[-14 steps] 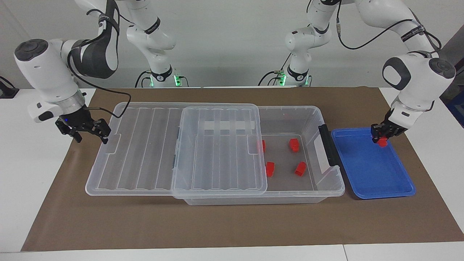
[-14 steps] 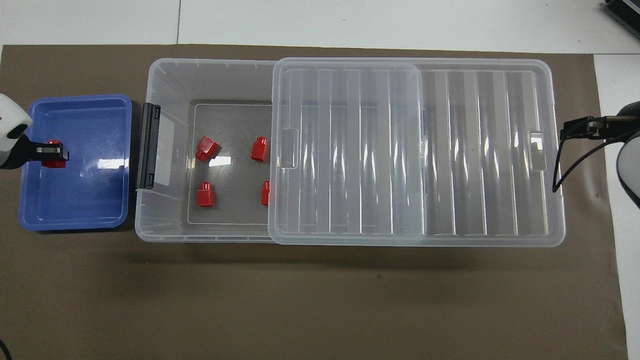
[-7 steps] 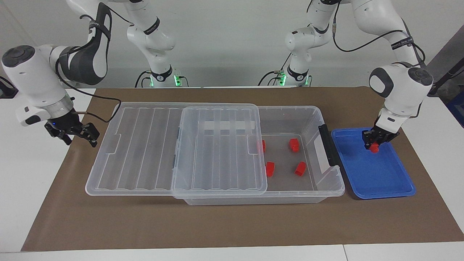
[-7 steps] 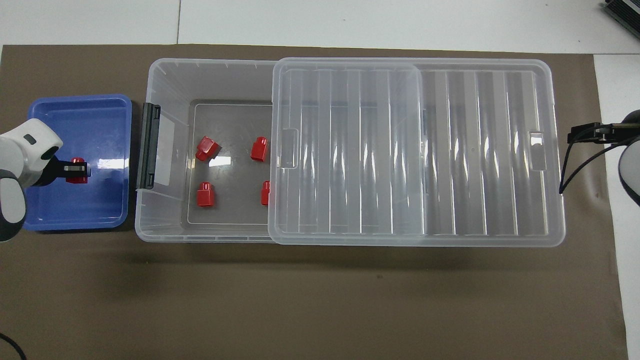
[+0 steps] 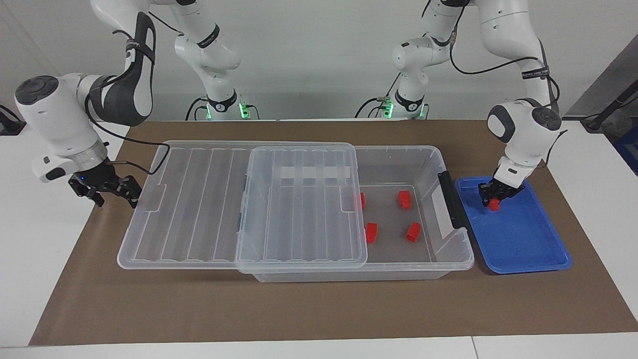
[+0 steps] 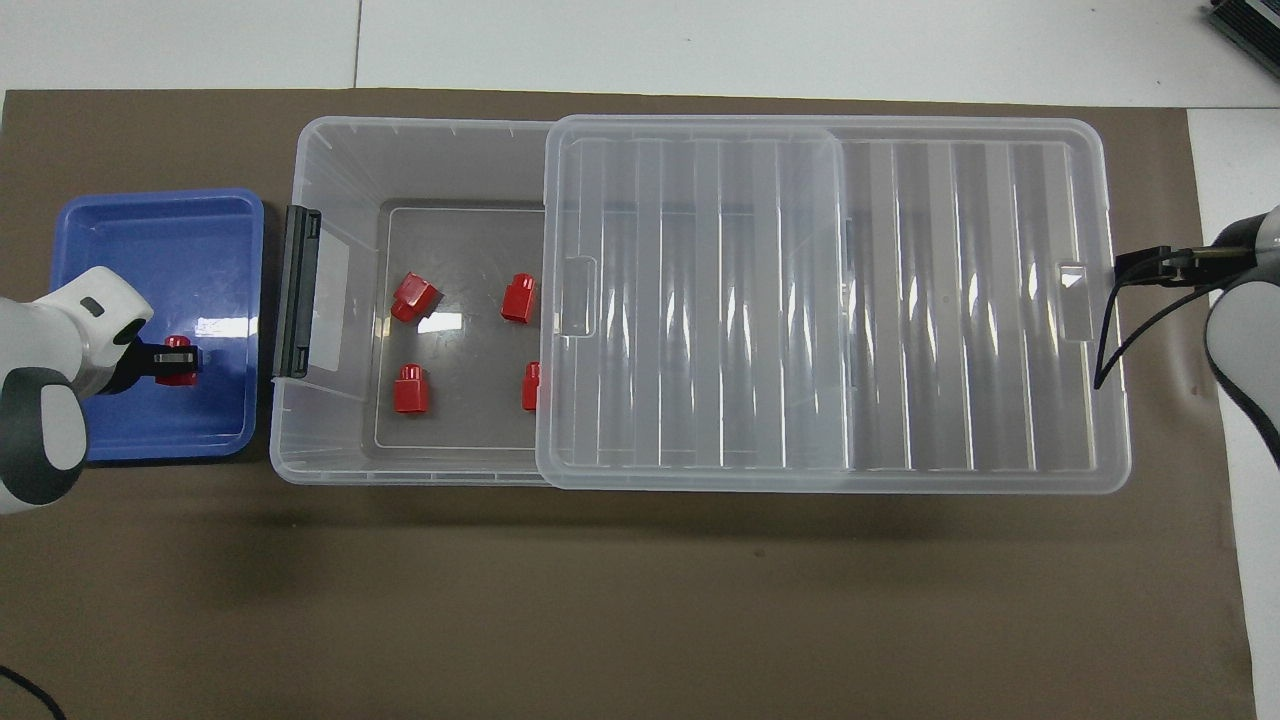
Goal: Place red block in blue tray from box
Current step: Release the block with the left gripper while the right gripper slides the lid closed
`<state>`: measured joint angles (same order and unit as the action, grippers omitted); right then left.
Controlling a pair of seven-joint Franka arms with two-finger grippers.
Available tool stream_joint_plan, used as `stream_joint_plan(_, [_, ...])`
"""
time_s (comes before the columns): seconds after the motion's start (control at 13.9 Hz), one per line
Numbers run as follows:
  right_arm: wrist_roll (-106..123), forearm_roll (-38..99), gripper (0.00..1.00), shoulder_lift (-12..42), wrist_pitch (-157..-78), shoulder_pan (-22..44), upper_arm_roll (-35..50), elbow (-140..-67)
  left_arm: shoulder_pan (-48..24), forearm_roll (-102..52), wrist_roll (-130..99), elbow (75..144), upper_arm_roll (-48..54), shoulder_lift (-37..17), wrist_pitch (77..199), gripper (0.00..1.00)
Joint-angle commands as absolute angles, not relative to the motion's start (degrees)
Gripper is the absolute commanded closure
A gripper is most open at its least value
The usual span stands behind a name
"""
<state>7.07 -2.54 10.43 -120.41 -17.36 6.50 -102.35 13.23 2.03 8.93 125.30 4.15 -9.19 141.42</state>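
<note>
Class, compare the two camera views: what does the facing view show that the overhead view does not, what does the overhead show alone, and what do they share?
Facing view only: both arms up to their bases, and the right gripper whole, at the end of the lid slid off the box.

Overhead only: the strip of brown mat right against the box, nearer the robots.

Both: the left gripper shut on a red block low over the blue tray, and four red blocks in the box.

The tray [image 5: 523,244] sits just beside the box [image 5: 423,164] at the left arm's end of the counter [image 5: 299,309]. The lid [image 5: 209,199] lies slid toward the right arm's end, with four blocks [image 5: 404,199] in the uncovered part.
</note>
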Motion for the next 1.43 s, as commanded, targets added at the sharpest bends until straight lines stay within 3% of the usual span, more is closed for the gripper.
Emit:
stream_joint_plan(0.0, [7.6, -3.0, 0.09, 10.3, -121.4, -16.2, 6.8, -103.2, 12.9, 1.1, 8.4, 129.5, 4.0, -8.3, 146.3, 0.85])
stream_joint_plan(0.22, [7.3, -2.9, 0.16, 10.3, -121.0, -13.3, 6.8, -103.4, 12.9, 1.1, 7.4, 130.3, 4.0, -8.8, 147.6, 0.85])
stream_joint_plan(0.29, [6.9, -2.9, 0.3, 10.3, -120.8, -12.1, 6.8, -103.4, 12.9, 1.1, 7.4, 130.3, 4.0, -9.0, 147.7, 0.85])
stream_joint_plan(0.43, [6.5, -2.9, 1.0, 10.2, -120.2, -11.2, 6.8, -103.4, 12.9, 1.1, 7.4, 130.3, 4.0, -9.1, 147.7, 0.84])
stream_joint_plan(0.57, [6.7, -2.6, 1.0, 10.0, -119.4, -10.7, 6.9, -103.4, 12.9, 1.1, 7.4, 130.3, 4.0, -9.1, 147.7, 0.77])
stream_joint_plan(1.22, [3.3, -2.0, 1.0, 9.6, -119.2, -2.5, 7.1, -103.2, 12.9, 1.1, 7.5, 130.3, 4.0, -9.8, 147.8, 0.76])
stream_joint_plan(1.29, [2.7, -2.0, 1.0, 9.6, -119.1, -1.4, 7.1, -103.2, 12.9, 1.1, 7.5, 130.3, 4.0, -9.8, 147.8, 0.65])
stream_joint_plan(1.36, [2.5, -1.9, 1.0, 9.6, -119.0, -0.3, 7.1, -103.2, 12.8, 1.1, 8.0, 130.3, 4.0, -9.8, 147.7, 0.41])
